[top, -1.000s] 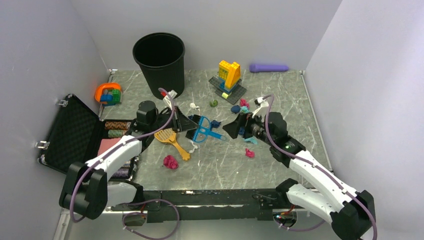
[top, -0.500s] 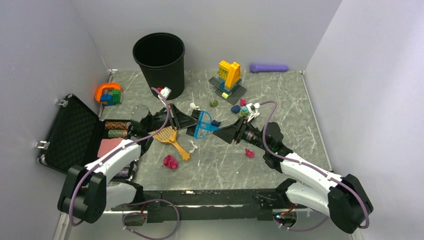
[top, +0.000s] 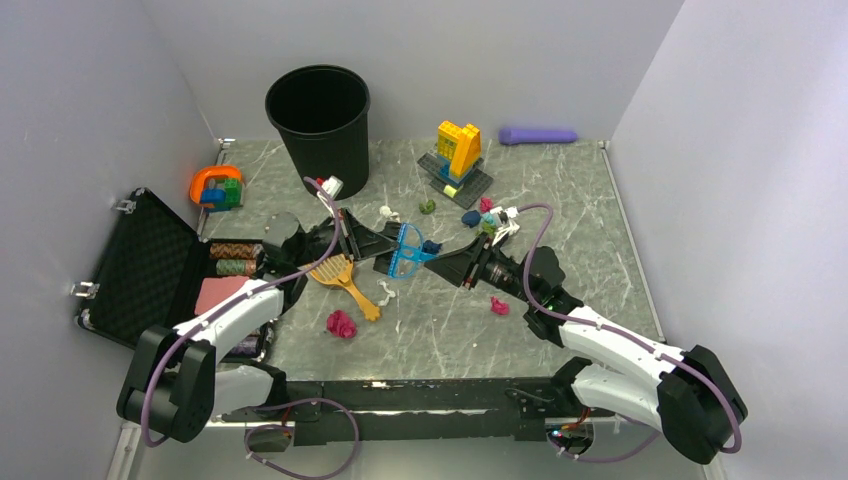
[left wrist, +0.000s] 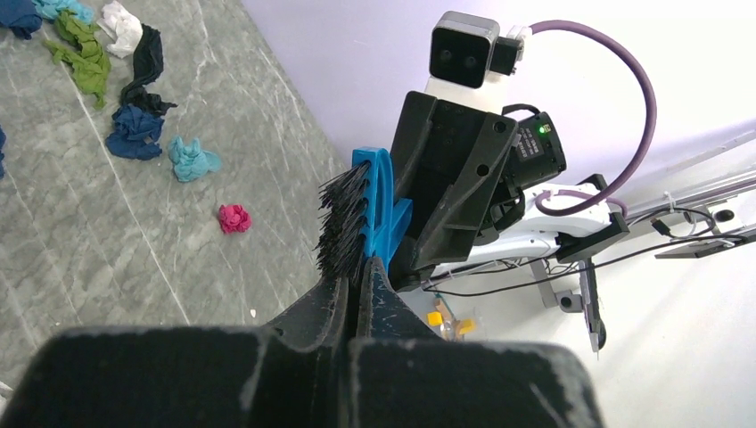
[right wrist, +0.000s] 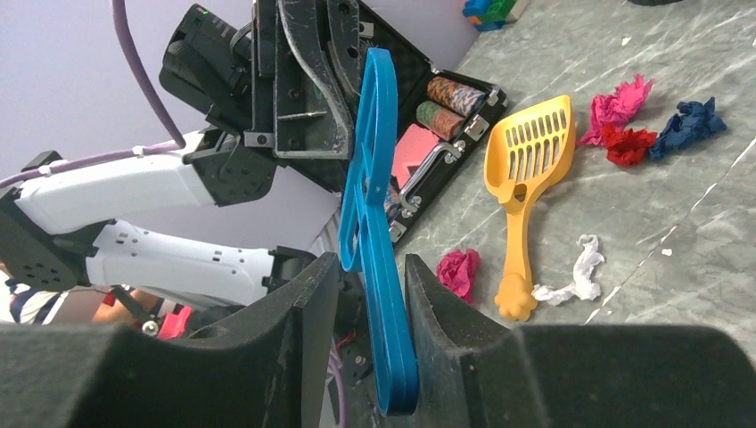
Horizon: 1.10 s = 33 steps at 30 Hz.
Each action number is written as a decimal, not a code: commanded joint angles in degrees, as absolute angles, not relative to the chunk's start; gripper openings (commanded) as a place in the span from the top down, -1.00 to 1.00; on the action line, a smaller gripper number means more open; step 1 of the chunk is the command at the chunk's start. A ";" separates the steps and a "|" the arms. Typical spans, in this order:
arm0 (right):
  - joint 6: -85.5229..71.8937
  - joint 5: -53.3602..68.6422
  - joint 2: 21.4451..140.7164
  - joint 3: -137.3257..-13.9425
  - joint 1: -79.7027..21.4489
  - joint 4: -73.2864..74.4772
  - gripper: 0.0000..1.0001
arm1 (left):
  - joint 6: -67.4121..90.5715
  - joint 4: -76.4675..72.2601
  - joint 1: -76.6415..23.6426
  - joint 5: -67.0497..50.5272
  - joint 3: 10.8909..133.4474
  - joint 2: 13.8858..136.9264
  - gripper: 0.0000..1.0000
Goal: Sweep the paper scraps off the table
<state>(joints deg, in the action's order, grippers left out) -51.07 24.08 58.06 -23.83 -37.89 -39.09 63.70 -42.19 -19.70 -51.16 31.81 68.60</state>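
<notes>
The paper scraps (top: 485,212) lie loose on the surface (top: 570,210). Taken from the brush, one cluster of blue, teal, green and magenta wads sits at 2 o'clock, one magenta wad (top: 341,323) at 7 o'clock, and another (top: 498,306) at 4 o'clock. The blue brush (top: 407,250) is raised near the centre of the surface, between the two arms. The left claw (top: 383,246) is clamped on its bristle end. The right claw (top: 436,263) has one finger on each side of the handle, close against it; whether it is clamped cannot be told. A yellow scoop (top: 340,275) lies at 8 o'clock of the brush, a black bin (top: 318,125) stands at 11 o'clock, and an open black case (top: 150,265) lies at 9 o'clock.
</notes>
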 commanded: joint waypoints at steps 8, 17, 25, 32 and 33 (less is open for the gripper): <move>-51.62 21.74 58.32 -26.88 -38.09 -42.52 0.36 | 61.66 -42.83 -20.37 -50.72 32.09 67.15 1.00; -52.22 21.86 58.54 -27.36 -38.16 -42.90 0.78 | 61.68 -43.58 -20.48 -50.47 31.56 67.08 1.00; -51.64 19.66 56.44 -27.30 -38.11 -39.21 1.00 | 58.91 -39.34 -20.46 -48.91 31.73 65.17 0.95; -51.41 19.02 54.21 -27.85 -38.06 -36.04 1.00 | 54.91 -33.40 -20.41 -46.99 32.00 62.61 -0.13; -50.83 19.44 54.19 -28.43 -38.06 -34.99 1.00 | 53.30 -30.56 -20.26 -45.94 32.38 61.87 -0.26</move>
